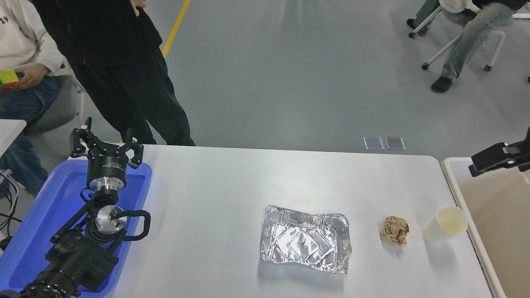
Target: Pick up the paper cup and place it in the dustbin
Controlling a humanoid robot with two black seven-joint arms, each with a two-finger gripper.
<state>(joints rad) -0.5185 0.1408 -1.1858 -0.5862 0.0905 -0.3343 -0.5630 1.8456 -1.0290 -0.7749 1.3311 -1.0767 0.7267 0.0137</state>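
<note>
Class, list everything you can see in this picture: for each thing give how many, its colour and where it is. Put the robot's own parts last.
paper cup: one, cream-white, upright near the table's right edge
dustbin: one, beige, beside the table's right edge
paper ball: one, brown, crumpled, left of the cup
foil tray: one, silver, mid-table
blue tray: one, at the table's left edge
table: one, white
people: three, partly seen, beyond the table
left gripper: black, fingers spread, over the blue tray
right gripper: black, at the right edge, above the dustbin
</note>
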